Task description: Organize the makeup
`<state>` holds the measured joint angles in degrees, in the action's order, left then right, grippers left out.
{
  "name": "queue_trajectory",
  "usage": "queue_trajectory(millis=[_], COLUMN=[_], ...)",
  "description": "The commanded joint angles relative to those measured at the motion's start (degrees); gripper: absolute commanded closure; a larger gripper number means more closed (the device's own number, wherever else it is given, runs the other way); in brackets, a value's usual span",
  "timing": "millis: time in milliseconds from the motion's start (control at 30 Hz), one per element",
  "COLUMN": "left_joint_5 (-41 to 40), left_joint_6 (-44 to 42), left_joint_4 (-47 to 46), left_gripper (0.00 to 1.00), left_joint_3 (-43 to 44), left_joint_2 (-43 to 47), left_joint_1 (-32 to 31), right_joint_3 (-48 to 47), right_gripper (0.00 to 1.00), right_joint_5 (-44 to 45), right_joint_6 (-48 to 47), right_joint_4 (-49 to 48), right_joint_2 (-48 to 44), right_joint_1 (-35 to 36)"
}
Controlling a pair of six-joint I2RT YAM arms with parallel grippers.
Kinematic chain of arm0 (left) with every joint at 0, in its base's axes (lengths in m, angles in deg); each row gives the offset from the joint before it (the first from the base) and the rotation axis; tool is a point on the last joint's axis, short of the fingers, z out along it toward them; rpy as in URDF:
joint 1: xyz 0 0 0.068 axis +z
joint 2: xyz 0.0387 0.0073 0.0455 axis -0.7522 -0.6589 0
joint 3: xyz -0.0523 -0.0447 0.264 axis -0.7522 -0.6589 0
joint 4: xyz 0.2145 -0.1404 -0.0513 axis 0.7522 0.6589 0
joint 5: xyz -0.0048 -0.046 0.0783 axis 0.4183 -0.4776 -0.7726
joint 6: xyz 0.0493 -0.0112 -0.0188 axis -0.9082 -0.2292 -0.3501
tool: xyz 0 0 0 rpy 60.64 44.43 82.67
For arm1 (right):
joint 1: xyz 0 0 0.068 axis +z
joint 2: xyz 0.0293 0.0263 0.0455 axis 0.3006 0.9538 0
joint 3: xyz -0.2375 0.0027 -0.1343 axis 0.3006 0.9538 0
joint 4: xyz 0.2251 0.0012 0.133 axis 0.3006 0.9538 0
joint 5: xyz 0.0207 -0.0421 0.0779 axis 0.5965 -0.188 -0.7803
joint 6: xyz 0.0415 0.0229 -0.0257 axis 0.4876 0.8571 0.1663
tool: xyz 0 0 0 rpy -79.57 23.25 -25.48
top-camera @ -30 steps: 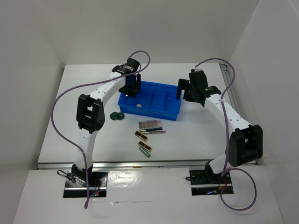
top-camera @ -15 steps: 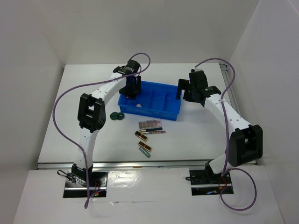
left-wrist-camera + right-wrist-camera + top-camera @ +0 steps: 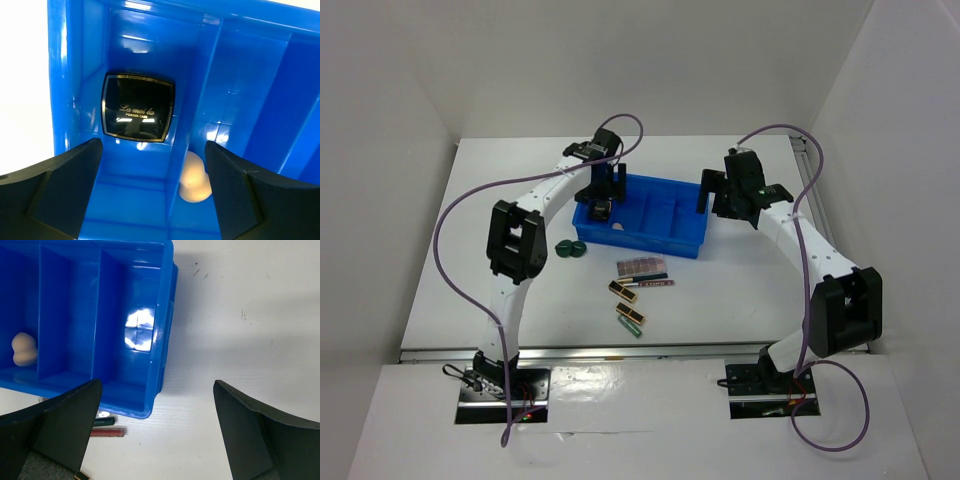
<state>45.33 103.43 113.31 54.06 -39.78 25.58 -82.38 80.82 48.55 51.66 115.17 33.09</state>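
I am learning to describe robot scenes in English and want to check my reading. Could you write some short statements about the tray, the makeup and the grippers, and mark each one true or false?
1. The black square compact lies in an end compartment of the blue plastic divided tray. True.
2. The peach sponge shares that compartment. False: a divider wall separates them, and the sponge is in the next compartment.
3. The left gripper is shut on the compact. False: it is open above the compact and holds nothing.
4. The pinkish flat palette lies on the white table, outside the tray. True.
5. The dark green round piece is inside the tray. False: it is on the table beside the tray.
6. The right gripper is open. True.
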Motion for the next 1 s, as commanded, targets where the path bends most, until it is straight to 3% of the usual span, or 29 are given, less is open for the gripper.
queue_trajectory(millis=[0,100,200,233,267,367,467,500,533,633,667,700,967], left_joint_5=[1.01,1.01,-2.06,-4.94,-6.28,-7.17,-7.69,-7.69,-6.65,-5.15,-3.32,-2.6,-6.37], left_joint_6=[0.33,0.33,1.91,4.0,5.07,8.06,10.17,10.96,12.45,14.04,14.04,13.43,12.29], left_joint_4=[-0.33,0.38,-0.32,-0.94,-0.94,-2.87,-5.5,-5.51,-6.03,-7.96,-9.54,-12.95,-22.55], left_gripper=[0.02,0.15,0.36,0.44,0.59,0.7,0.68,0.64,0.53,0.42,0.33,0.3,0.32], left_joint_3=[2.45,2.46,-3.14,-8.3,-11.31,-23.35,-35.39,-38.03,-42.06,-46.74,-49.54,-50.87,-55.72], left_joint_2=[4.53,8.47,16.37,18.75,23.64,30.0,36.6,37.74,38.45,38.46,38.46,38.46,34.33], left_joint_1=[-0.79,-1.84,-1.85,-1.85,-1.85,-1.06,-0.53,0.08,0.78,2.89,2.9,2.9,4.04], right_joint_3=[-2.56,-2.56,-2.56,-2.56,-2.56,-2.56,-2.56,-2.56,-2.56,-2.56,-2.56,-2.56,-2.56], right_gripper=[0.0,0.0,0.0,0.0,0.0,0.0,0.0,0.0,0.0,0.0,0.0,0.0,0.0], right_joint_5=[-0.08,-0.09,-0.09,-0.09,-0.09,-0.09,-0.7,-0.7,-1.23,-1.93,-1.93,-2.46,-2.46], right_joint_6=[-0.68,-0.68,-0.15,-0.15,-0.15,-0.15,-0.15,-0.15,-0.15,-0.15,-0.15,-0.15,-0.15], right_joint_4=[0.55,0.55,0.55,0.55,0.55,0.55,0.55,0.55,0.55,0.02,0.02,0.02,0.02], right_joint_2=[-1.8,-1.8,-1.8,-1.8,-1.8,-1.8,-1.8,-1.28,-1.28,-1.28,-1.28,-1.28,-1.28], right_joint_1=[-0.3,-0.3,-0.3,-0.3,-0.3,-0.3,-0.3,-0.3,-0.3,-0.3,-0.3,-0.3,-0.3])
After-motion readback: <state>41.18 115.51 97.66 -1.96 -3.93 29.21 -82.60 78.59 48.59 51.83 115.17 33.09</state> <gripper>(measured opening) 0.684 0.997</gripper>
